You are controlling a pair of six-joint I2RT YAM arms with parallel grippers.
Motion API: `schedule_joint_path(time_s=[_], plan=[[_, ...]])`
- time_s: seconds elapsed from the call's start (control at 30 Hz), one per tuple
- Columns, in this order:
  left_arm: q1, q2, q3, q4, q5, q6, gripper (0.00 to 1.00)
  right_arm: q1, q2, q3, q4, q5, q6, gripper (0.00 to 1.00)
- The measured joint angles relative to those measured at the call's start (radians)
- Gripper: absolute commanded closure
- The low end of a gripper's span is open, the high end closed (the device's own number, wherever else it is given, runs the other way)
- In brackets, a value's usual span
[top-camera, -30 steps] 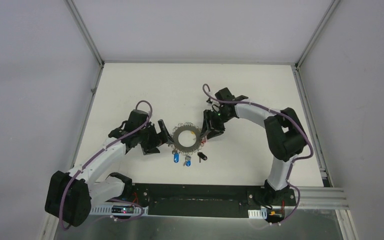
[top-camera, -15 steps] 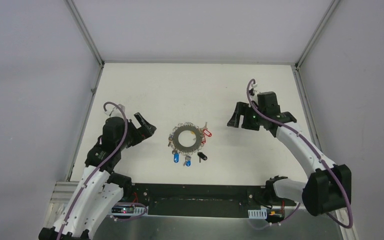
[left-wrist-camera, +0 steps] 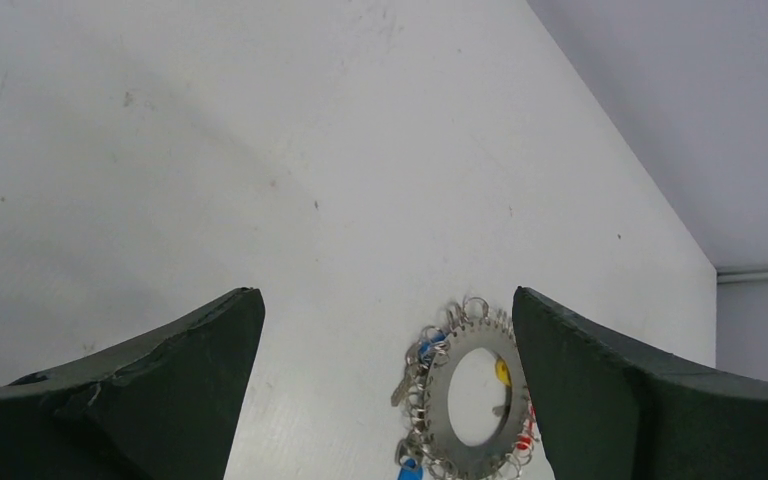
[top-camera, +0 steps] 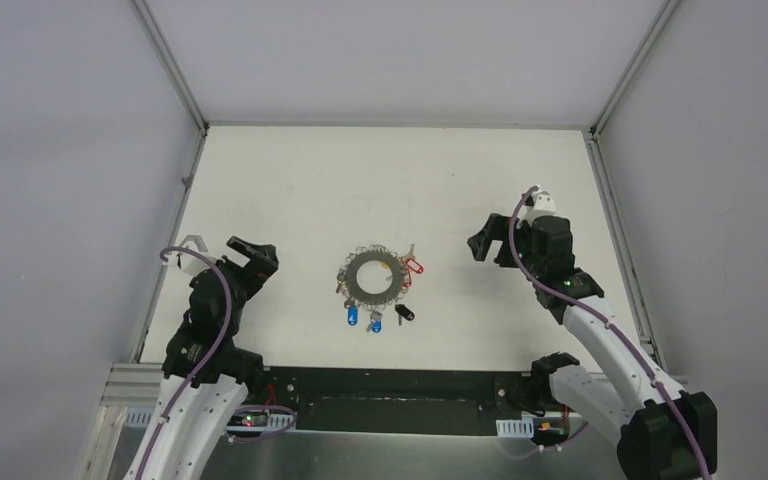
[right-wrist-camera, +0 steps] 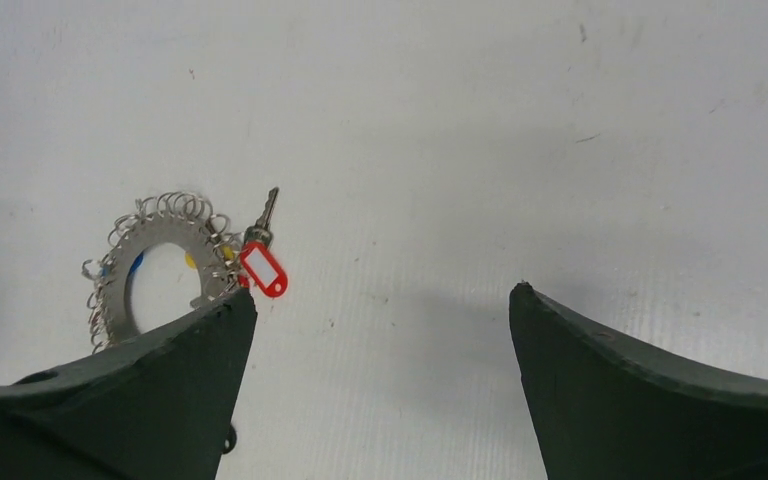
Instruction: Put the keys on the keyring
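Away from the keyring (top-camera: 373, 277), drawing back left gripper (top-camera: 252, 250) and right gripper (top-camera: 484, 238), jaws wide and empty, leaving red key (top-camera: 415, 266) seemingly hooked, likely finishing.

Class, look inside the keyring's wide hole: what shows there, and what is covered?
Mostly bare white table shows through the keyring. The left wrist view adds a small yellow bit at the inner rim; the ring covers the rest of it.
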Motion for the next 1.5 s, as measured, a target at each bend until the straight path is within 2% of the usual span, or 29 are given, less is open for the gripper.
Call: schedule_joint_path(time_s=[0.13,0.33,0.6,0.83,1.13,1.37,1.43,1.5], plan=[[0.000,-0.013,-0.018,0.027,-0.025,0.121,0.01,0.000,-0.054,-0.055,0.101,0.062,-0.056,0.00],[0.000,0.010,-0.047,0.101,-0.013,0.396,0.01,0.000,-0.114,-0.148,0.205,0.164,-0.134,0.00],[0.000,0.206,-0.068,0.255,0.048,0.657,0.01,0.000,-0.184,-0.282,0.299,0.319,-0.200,0.00],[0.000,0.414,-0.106,0.442,0.066,0.763,0.01,0.000,-0.189,-0.320,0.352,0.400,-0.264,0.00],[0.015,0.728,-0.192,0.796,0.067,0.795,0.01,-0.043,-0.080,-0.405,0.495,0.424,-0.311,0.00],[0.054,0.927,-0.182,1.009,0.083,0.818,0.01,-0.080,0.074,-0.404,0.627,0.379,-0.346,0.00],[0.075,0.990,-0.143,1.015,0.096,0.819,0.05,-0.090,0.125,-0.403,0.666,0.370,-0.349,0.00],[0.094,1.056,-0.085,1.015,0.109,0.836,0.02,-0.101,0.178,-0.398,0.705,0.362,-0.351,0.00]])
